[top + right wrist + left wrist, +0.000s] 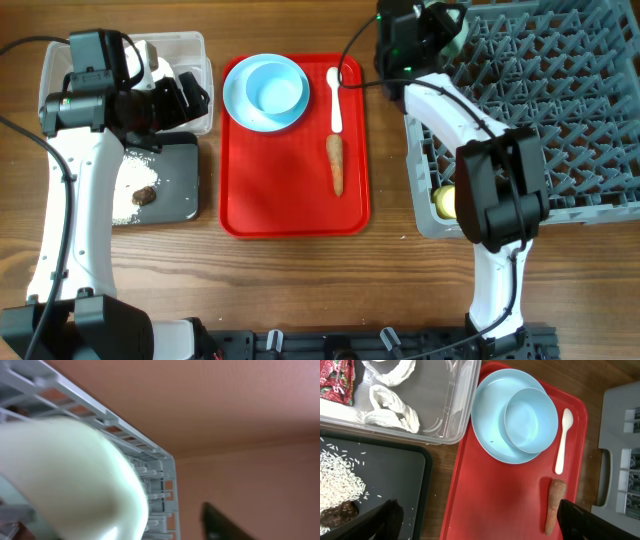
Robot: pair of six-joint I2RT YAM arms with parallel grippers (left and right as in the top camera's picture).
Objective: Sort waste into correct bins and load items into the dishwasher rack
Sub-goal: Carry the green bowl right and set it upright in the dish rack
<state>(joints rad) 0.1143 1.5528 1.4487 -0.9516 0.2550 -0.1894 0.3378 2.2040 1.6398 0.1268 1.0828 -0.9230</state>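
Observation:
A light-blue plate (238, 105) (487, 430) with a pale bowl (276, 88) (530, 420) on it, a white spoon (335, 100) (563, 440) and a carrot (336, 165) (554, 505) lie on the red tray. My left gripper (190, 95) (477, 520) is open and empty, above the clear tub's right end. My right gripper (445, 30) is at the rack's (560, 110) (100, 412) far left corner, beside a second pale bowl (65, 475). One finger shows, apart from the bowl; the other is hidden. A yellow cup (443, 200) sits in the rack's near left corner.
The clear tub (200, 45) (465, 410) holds crumpled white paper (390, 407) and a red wrapper (337, 380). The black tub (180, 200) (395, 475) holds rice crumbs (130, 185) (340, 477) and a brown lump (145, 195) (337, 512). The red tray (290, 200) (500, 500) lies mid-table.

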